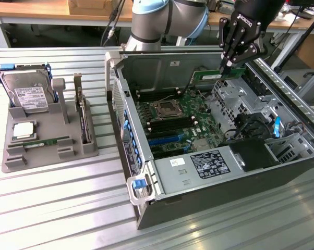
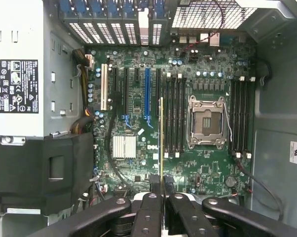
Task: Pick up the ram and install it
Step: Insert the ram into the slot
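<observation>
My gripper point(image 1: 226, 65) hangs over the open computer case point(image 1: 146, 182) near its back right corner, shut on the ram point(image 1: 206, 76), a thin green stick that juts out towards the exterior view's left. In the wrist view the ram point(image 2: 161, 133) shows edge-on as a narrow strip running out from between the black fingers point(image 2: 153, 186). It is held above the motherboard point(image 2: 207, 163), to the exterior view's right of the black memory slots point(image 2: 174, 116) beside the CPU socket point(image 2: 206, 122). A second, similar stick point(image 1: 42, 142) lies in the grey holder point(image 1: 21, 161) outside the case.
The grey holder on the exterior view's left also carries a silver hard drive point(image 1: 27, 96), a CPU chip point(image 1: 22, 130) and an upright card point(image 1: 83, 117). Inside the case are the power supply point(image 1: 198, 169), a drive cage point(image 1: 235, 94), cables and a second bank of slots point(image 2: 240, 118).
</observation>
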Controlling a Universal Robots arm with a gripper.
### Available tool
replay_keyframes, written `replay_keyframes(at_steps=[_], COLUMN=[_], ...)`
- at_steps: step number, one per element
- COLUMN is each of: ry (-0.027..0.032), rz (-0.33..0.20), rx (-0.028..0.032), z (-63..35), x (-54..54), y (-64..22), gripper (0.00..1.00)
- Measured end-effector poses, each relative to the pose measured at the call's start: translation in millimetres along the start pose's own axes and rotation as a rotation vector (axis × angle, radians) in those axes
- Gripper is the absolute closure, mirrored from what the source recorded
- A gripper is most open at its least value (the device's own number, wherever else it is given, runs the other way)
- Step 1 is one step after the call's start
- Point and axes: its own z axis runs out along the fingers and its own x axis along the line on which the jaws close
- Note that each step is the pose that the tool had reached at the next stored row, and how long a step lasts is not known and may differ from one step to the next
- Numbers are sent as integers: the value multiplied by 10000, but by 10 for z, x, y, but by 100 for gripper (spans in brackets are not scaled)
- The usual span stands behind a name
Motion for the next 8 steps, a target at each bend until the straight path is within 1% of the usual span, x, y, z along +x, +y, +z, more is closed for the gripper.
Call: replay_keyframes(at_steps=[2, 5, 8], ry=[0, 1, 0], rz=[0, 0, 0], rx=[-1, -3, -3], z=[12, 61, 78], x=[0, 0, -1], y=[0, 0, 0], gripper=[88, 88, 88])
